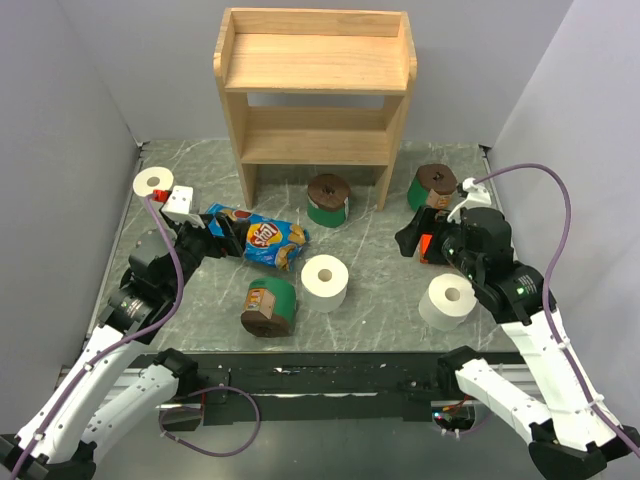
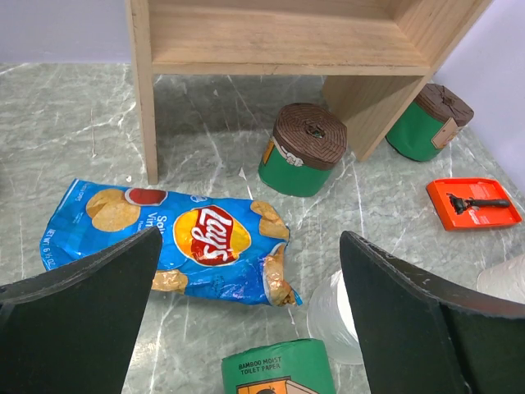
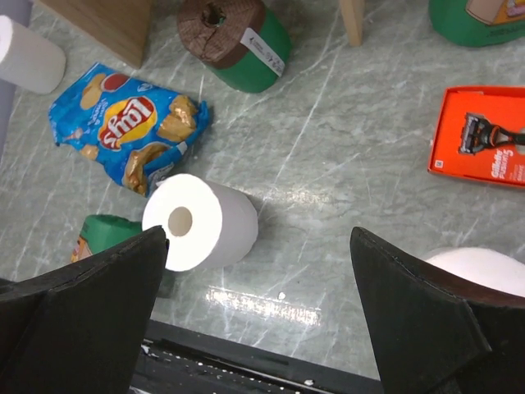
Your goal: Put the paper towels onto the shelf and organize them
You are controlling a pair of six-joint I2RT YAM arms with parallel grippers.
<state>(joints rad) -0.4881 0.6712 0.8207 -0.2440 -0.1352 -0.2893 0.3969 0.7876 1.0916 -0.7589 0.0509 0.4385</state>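
Note:
The light-wood shelf (image 1: 315,90) stands at the back, both tiers bare. White rolls sit at far left (image 1: 155,182), middle (image 1: 324,282) and right (image 1: 447,300). Green rolls stand below the shelf (image 1: 328,199), by its right leg (image 1: 432,186), and lie at the front (image 1: 269,305). My left gripper (image 1: 226,232) is open and empty over the chip bag; its wrist view shows the front green roll (image 2: 275,369) between the fingers (image 2: 82,320). My right gripper (image 1: 415,240) is open and empty, with the middle white roll (image 3: 201,222) by its left finger.
A blue chip bag (image 1: 258,237) lies left of centre under the left gripper. An orange razor package (image 3: 484,135) lies at the right, mostly hidden by the right gripper in the top view. Grey walls close both sides of the table.

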